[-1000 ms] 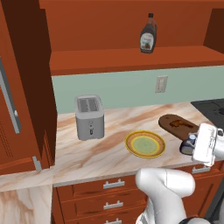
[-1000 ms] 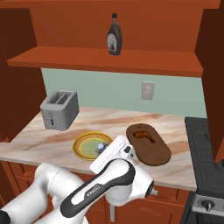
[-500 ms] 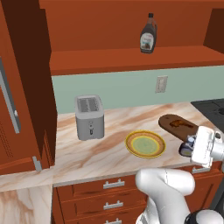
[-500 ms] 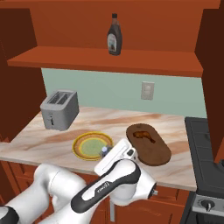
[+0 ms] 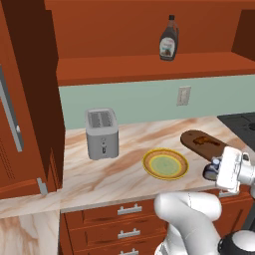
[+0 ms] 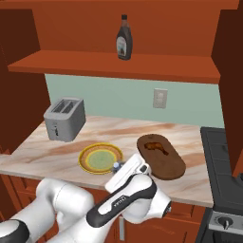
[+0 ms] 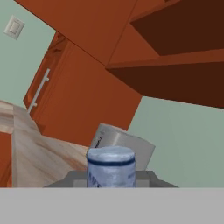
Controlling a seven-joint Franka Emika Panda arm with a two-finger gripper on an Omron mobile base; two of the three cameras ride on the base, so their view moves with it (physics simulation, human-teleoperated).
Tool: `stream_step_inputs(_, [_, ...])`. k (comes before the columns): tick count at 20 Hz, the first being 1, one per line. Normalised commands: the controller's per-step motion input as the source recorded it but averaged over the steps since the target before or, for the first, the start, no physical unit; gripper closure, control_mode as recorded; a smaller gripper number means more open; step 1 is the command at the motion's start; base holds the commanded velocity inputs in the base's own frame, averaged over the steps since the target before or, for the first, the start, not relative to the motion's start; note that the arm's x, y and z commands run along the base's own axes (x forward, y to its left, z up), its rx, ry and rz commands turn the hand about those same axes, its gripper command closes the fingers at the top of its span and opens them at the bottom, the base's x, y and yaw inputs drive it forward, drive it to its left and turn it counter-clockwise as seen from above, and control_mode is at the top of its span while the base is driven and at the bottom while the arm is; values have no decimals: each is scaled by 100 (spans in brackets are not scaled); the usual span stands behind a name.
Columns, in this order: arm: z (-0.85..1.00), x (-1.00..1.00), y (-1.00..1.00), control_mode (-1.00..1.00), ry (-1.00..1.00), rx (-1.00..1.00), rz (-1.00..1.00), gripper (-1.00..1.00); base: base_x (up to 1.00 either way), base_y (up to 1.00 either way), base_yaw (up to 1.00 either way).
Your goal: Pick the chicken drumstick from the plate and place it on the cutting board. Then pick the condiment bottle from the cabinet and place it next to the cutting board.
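Observation:
My gripper [image 7: 111, 178] is shut on the condiment bottle [image 7: 110, 165], a squat dark blue bottle with a light label and pale cap. The hand holds it low over the counter's front edge, between the plate [image 5: 148, 165] and the cutting board [image 5: 217, 147]; the bottle [image 5: 210, 172] shows dark beside the white hand, and its cap [image 6: 115, 166] peeks out. The chicken drumstick [image 5: 201, 141] [image 6: 153, 145] lies on the far part of the dark cutting board [image 6: 167, 164]. The yellow plate [image 6: 84, 159] holds nothing. The cabinet shelf [image 5: 149, 67] [image 6: 114, 67] runs above.
A tall brown bottle [image 5: 169, 45] [image 6: 124, 44] stands on the shelf. A silver toaster [image 5: 102, 133] [image 6: 65, 118] [image 7: 127, 144] sits at the counter's left. A black stove [image 6: 222, 156] borders the counter on the right. Drawers [image 5: 127, 219] lie below.
The hand with the bottle has sunk slightly toward the counter's front edge. The plate, board and drumstick have stayed put.

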Motion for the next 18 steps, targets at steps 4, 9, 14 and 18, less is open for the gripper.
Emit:
stream_step_inputs(4, [-20,8,-5,-100,0,0,0,100,0,0,0])
stream_step_inputs(9, [-18,10,-4,-100,0,0,0,100,0,0,0])
stream_step_inputs(14, [-17,16,-6,-100,0,0,0,100,0,0,0])
stream_step_inputs(18, [-14,16,-7,-100,0,1,0,100,0,0,0])
